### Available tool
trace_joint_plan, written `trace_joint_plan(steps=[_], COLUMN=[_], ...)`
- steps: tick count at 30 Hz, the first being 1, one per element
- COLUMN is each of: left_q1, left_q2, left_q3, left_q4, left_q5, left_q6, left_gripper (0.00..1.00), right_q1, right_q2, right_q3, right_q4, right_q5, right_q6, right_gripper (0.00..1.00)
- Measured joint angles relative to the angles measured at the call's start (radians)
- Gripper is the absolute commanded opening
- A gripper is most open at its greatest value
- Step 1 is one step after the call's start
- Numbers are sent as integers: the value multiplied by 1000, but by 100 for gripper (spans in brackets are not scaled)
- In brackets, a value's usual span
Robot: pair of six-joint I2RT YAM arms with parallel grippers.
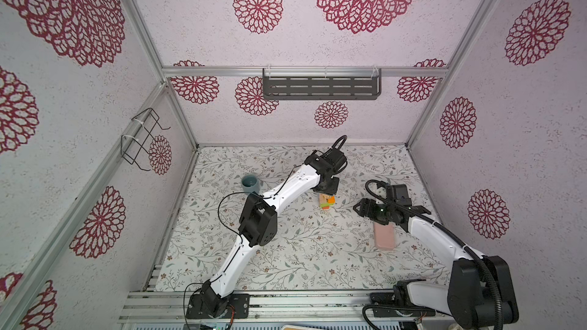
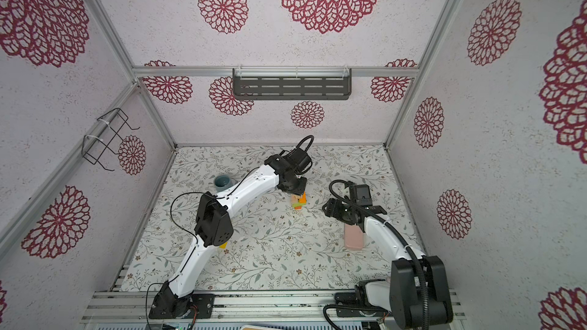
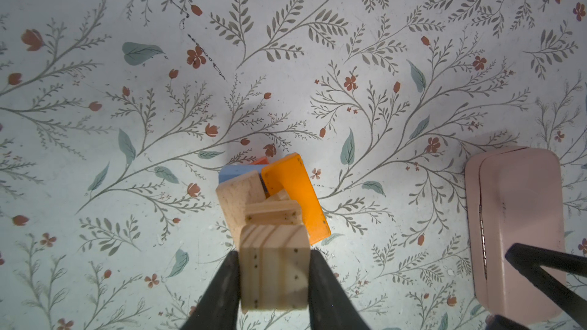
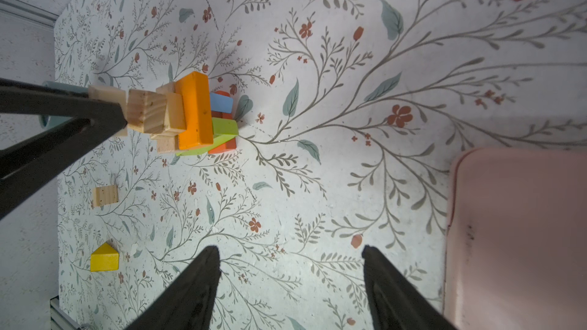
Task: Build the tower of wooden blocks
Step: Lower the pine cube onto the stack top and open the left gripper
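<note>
Tower (image 4: 193, 112) stands on mat (image 1: 301, 249), apart from the mug (image 1: 249, 189).

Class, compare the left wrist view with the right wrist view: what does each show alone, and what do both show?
Only left wrist: the metal hinge line along the pink slab. Only right wrist: green blocks in the tower, a loose plain wood block, a yellow triangular block. Both: the tower, its orange block, and the plain block held by the left gripper.
</note>
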Motion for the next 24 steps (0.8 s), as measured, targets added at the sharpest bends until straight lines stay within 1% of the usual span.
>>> trace_joint_plan(steps=[11,16,19,24], left_q1=[0,0,0,0], left_q2=[6,19,23,24], left_q3=[0,0,0,0], left_q4=[6,6,6,6], left_q5=[11,16,16,16], left_q6=[0,-1,-1,-1], left_gripper=[37,40,43,52], right_q1=[0,0,0,0], right_q2=[3,4,5,4], right_q3=[0,0,0,0], right_q4=[1,2,2,2], right_q5=[0,0,0,0], right_q6=[0,0,-1,-1], right_gripper=[74,74,74,74])
